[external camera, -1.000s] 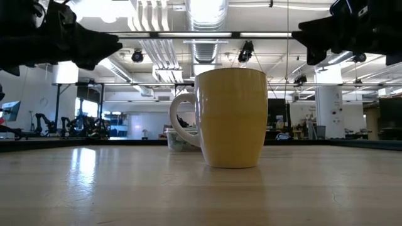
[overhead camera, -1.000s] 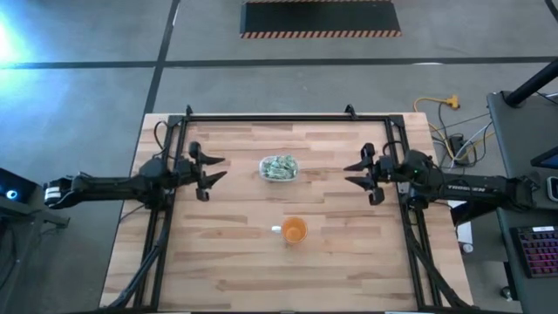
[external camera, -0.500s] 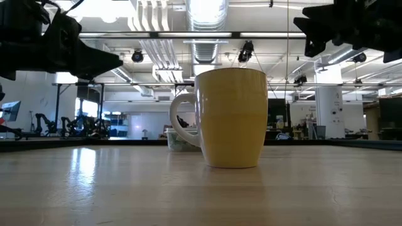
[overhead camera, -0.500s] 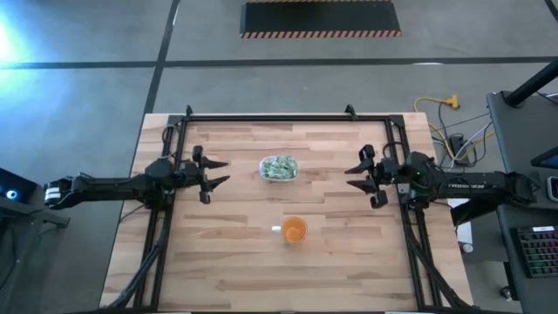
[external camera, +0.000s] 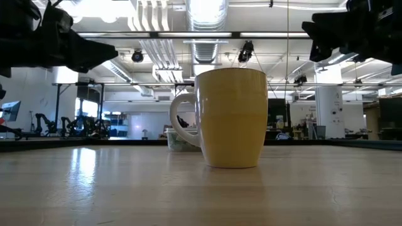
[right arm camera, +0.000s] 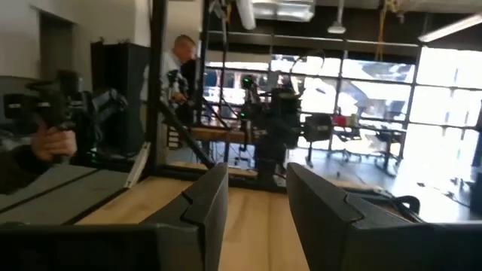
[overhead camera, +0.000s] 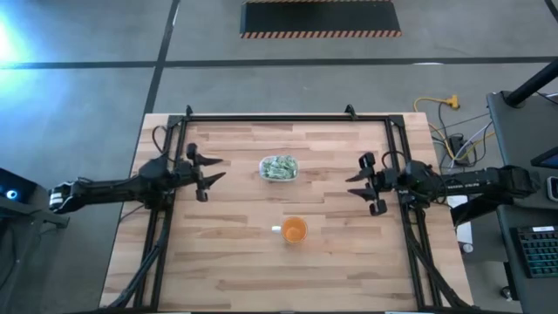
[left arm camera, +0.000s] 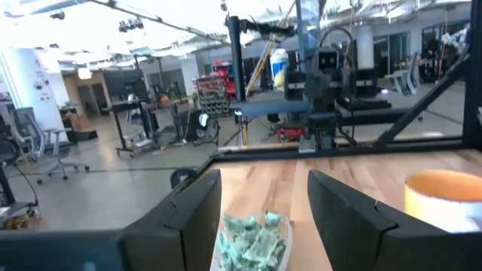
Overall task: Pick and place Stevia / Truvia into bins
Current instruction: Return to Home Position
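Note:
The clear tub (overhead camera: pixel 279 167) stands on the wooden table at mid-far, filled with pale green and white Stevia sachets (left arm camera: pixel 252 242). My left gripper (overhead camera: pixel 218 169) hovers open above the table, left of the tub and pointing at it; in the left wrist view the tub sits between and beyond my fingers (left arm camera: pixel 197 218). At the right side of the table my right gripper (overhead camera: pixel 350 185) hovers open, pointing left, with nothing between its fingers (right arm camera: pixel 205 203). In the low view the tub (external camera: pixel 176 139) shows partly behind the cup.
An orange cup (overhead camera: pixel 295 230) stands near the table's middle, nearer than the tub, with its white handle (overhead camera: pixel 275 229) at its left. A black frame (overhead camera: pixel 288 117) runs around the table. Beyond the table a person (right arm camera: pixel 181 60) stands, and a hand (right arm camera: pixel 53 143) shows.
My right gripper has shifted a little toward the table's near edge, its arm swinging until it lies more squarely across the table. The tub, sachets and cup have stayed where they were.

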Available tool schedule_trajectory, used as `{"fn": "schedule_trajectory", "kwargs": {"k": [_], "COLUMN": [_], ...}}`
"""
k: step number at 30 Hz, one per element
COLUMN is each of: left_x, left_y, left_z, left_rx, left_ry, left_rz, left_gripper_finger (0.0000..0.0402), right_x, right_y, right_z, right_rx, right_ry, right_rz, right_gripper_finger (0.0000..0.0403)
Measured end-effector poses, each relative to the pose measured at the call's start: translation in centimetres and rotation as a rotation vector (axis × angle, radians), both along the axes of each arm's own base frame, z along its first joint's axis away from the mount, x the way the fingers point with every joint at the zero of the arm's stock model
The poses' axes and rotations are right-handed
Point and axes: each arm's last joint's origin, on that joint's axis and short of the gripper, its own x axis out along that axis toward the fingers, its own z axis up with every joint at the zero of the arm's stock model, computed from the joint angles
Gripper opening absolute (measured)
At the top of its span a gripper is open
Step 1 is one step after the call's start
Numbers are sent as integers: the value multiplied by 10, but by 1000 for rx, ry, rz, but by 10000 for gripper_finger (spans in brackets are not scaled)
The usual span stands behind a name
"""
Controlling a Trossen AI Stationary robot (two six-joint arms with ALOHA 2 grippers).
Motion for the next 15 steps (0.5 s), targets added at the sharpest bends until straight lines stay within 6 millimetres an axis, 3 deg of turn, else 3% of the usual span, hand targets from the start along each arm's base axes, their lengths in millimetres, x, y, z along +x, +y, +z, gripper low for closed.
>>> {"fn": "schedule_trajectory", "kwargs": {"k": [15], "left_x": [-14], "left_y": [-3], "left_z": [-1], "left_rx": [-26], "left_ry": [-19], "left_rz": [-4], "left_gripper_finger": [183], "right_x": [-17], "right_y": [3], "right_z": [1], "right_rx": [-26], "right_ry": [25], "right_rz": [44], "right_gripper_finger": [118]}}
